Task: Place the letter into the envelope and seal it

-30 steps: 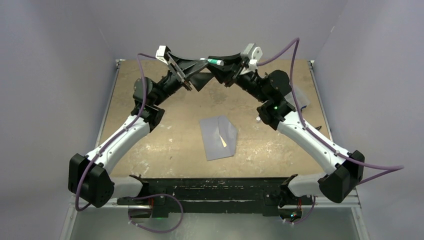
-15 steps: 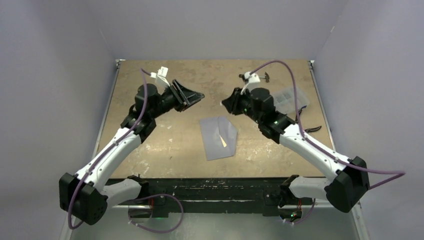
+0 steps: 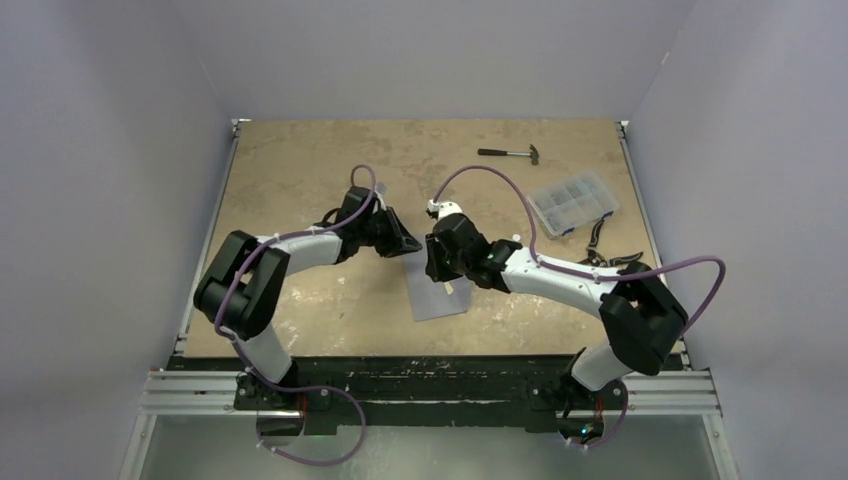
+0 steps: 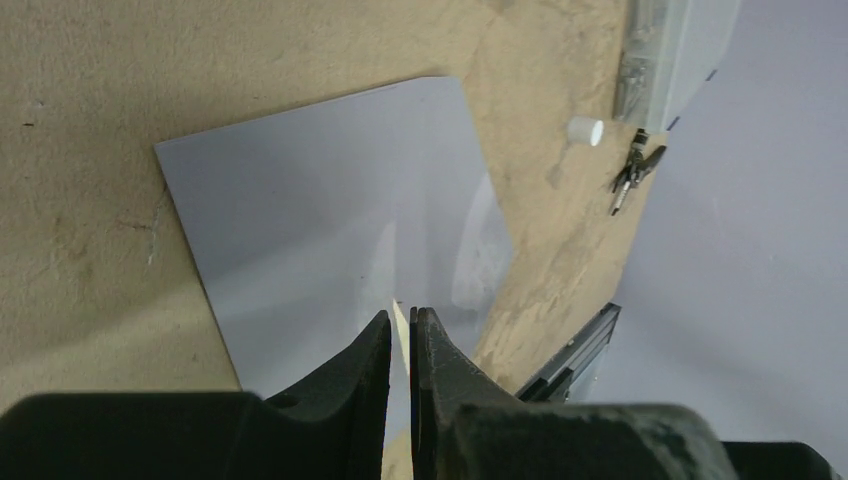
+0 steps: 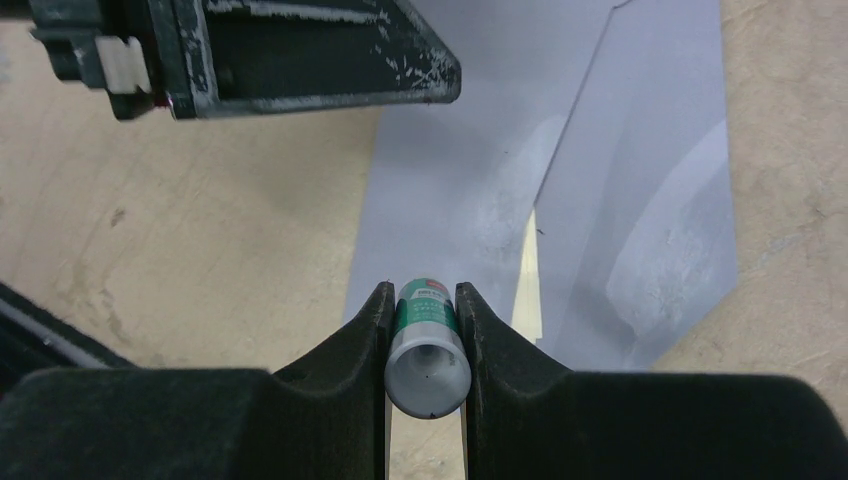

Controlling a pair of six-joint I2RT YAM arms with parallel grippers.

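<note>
Right gripper (image 5: 422, 298) clamped on glue stick (image 5: 428, 350), held above envelope (image 5: 470, 170). Left gripper (image 4: 400, 325) jaws nearly together, nothing gripped. Letter (image 5: 530, 285) sliver seen exposed at envelope flap edge.

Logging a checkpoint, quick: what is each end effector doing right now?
Left end effector: almost fully closed, nothing visibly held.
Right end effector: closed on a green-labelled glue stick.
</note>
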